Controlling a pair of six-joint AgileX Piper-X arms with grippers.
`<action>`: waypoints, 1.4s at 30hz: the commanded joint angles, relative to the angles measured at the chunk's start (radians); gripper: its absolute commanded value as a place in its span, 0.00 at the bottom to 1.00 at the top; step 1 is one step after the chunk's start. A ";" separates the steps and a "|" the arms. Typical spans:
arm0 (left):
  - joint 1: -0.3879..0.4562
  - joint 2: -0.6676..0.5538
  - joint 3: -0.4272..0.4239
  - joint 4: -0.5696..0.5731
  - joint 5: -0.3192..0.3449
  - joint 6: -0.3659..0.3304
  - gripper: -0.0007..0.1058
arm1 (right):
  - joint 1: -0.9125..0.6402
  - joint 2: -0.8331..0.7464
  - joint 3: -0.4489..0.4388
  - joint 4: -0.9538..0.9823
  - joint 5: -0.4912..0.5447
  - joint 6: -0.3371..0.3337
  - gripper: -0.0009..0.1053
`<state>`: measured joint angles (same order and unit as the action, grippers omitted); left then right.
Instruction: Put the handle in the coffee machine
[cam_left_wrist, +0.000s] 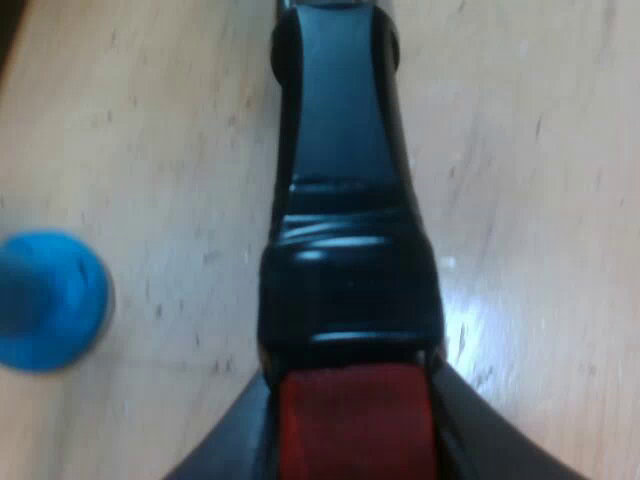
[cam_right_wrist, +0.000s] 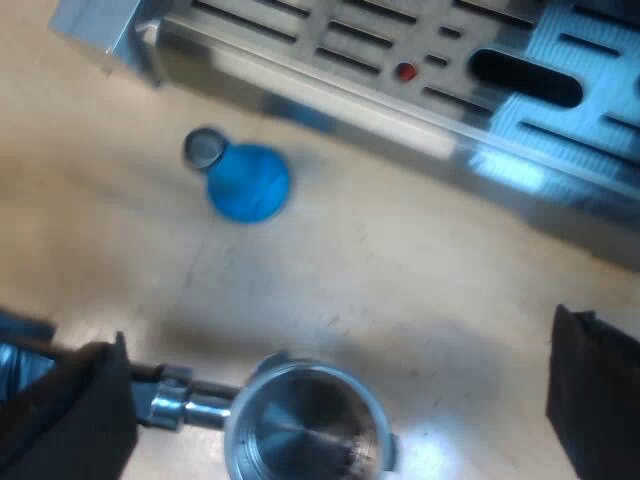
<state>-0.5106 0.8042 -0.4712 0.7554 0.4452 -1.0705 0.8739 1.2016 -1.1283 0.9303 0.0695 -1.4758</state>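
Observation:
The holder's dark handle (cam_left_wrist: 345, 200) runs away from the left wrist camera over the wooden table, its red end (cam_left_wrist: 355, 425) nearest. My left gripper (cam_left_wrist: 357, 445) is shut on that red end, a black finger (cam_left_wrist: 225, 455) on either side. In the right wrist view the holder's round metal basket (cam_right_wrist: 305, 425) faces up, low over the table, and its neck leads into the dark handle (cam_right_wrist: 70, 420). My right gripper (cam_right_wrist: 325, 440) hangs open above the basket, with one finger (cam_right_wrist: 592, 395) well off to the side. The basket sits a short way from the machine's slotted metal front (cam_right_wrist: 400, 60).
A blue tamper (cam_right_wrist: 248, 182) with a metal top lies on the table between the basket and the machine, and beside the handle in the left wrist view (cam_left_wrist: 50, 300). A small red dot (cam_right_wrist: 405, 72) marks the machine's grate. Bare wooden table (cam_right_wrist: 400, 270) surrounds the basket.

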 joint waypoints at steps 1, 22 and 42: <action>0.002 -0.036 -0.021 -0.034 0.049 -0.004 0.01 | 0.018 0.001 -0.009 -0.015 0.034 0.000 0.85; 0.316 -0.049 -0.021 0.010 0.116 -0.002 0.01 | 0.295 -0.009 0.016 -0.156 0.470 0.142 0.84; 0.579 0.111 -0.131 0.010 0.204 0.054 0.01 | 0.330 -0.007 0.302 -0.885 0.425 0.004 0.78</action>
<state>0.0594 0.8915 -0.5632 0.7972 0.5958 -1.0337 1.2031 1.2028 -0.8237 0.0689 0.5478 -1.4556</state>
